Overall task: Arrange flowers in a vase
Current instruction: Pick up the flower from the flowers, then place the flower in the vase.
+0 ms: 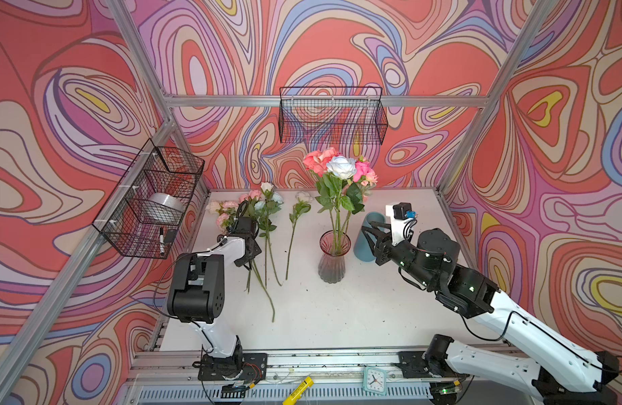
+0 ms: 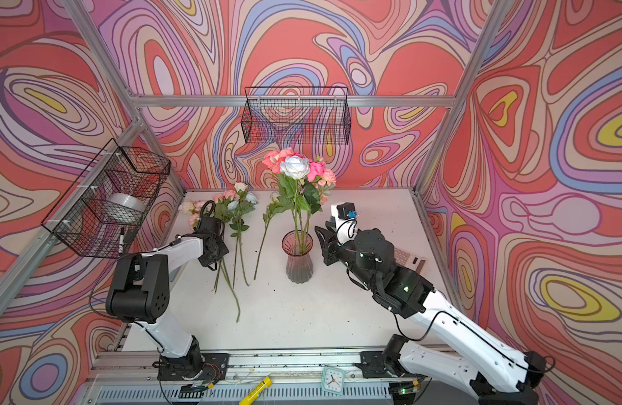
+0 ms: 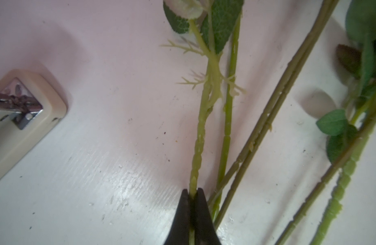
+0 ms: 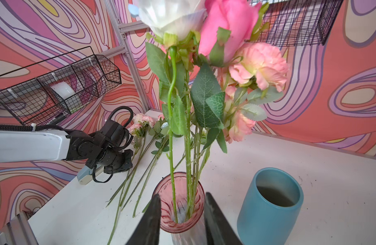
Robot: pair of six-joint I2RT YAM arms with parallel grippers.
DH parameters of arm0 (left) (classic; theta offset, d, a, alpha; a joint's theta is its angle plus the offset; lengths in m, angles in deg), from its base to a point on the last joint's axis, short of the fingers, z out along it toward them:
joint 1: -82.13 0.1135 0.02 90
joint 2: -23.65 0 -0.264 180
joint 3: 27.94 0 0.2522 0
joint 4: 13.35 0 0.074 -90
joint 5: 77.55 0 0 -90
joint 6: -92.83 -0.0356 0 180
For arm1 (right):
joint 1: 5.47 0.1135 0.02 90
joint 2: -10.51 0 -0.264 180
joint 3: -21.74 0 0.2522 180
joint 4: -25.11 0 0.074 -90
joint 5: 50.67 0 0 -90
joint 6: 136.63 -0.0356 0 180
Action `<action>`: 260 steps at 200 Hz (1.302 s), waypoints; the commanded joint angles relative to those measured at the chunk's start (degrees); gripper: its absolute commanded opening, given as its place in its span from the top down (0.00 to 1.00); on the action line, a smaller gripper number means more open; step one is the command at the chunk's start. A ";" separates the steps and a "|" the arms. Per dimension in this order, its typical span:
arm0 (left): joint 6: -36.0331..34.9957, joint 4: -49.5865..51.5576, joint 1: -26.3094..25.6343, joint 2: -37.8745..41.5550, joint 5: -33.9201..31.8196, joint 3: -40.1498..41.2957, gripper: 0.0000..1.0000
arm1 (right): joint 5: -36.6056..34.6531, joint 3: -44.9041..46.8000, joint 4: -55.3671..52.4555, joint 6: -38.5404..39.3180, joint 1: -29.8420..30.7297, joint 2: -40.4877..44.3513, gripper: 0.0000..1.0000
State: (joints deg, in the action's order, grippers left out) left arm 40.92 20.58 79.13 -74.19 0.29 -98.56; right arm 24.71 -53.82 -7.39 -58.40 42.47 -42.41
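White tabletop (image 1: 355,315) is carrying loose green-stemmed artificial flowers (image 1: 267,210), left gripper (image 3: 193,195) pinching one pale green stem (image 3: 198,137); right gripper (image 4: 182,194) is hovering, jaws spread, by flower-filled pink glass vase (image 1: 332,266), teal cylindrical cup (image 4: 261,224) standing beside

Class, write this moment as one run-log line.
left gripper: shut on stem | right gripper: open by vase | vase: holds flowers | table: loose stems

Plenty of bare bench (image 1: 337,315) across the lower middle in a top view, but at centre the vase (image 1: 332,259) and blue cup (image 1: 360,247) crowd together, loose flowers (image 1: 266,210) sprawling just left.
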 commanded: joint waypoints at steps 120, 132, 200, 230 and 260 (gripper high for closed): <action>-11.10 -14.84 -12.51 40.36 14.41 -2.90 1.00 | -4.91 2.15 2.98 -2.69 -0.09 0.76 0.66; -13.16 -19.49 -15.06 42.06 15.78 -3.90 1.00 | -5.74 2.42 3.30 -2.86 -0.07 0.89 0.66; -18.92 -39.81 -27.48 35.97 18.80 -14.52 1.00 | -8.92 2.56 4.94 -3.69 -0.05 0.71 0.66; -18.81 -48.22 -30.35 31.73 18.58 -16.33 1.00 | -10.06 2.81 4.68 -3.96 -0.12 0.94 0.66; -18.42 -53.43 -33.15 27.44 16.85 -17.39 1.00 | -10.86 2.52 4.04 -3.88 -0.07 1.06 0.66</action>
State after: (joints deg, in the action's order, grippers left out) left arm 23.56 -24.25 47.74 -44.60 17.95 -114.15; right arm 15.69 -51.76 -3.28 -61.94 42.47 -42.26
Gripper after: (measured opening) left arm 0.052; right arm 0.340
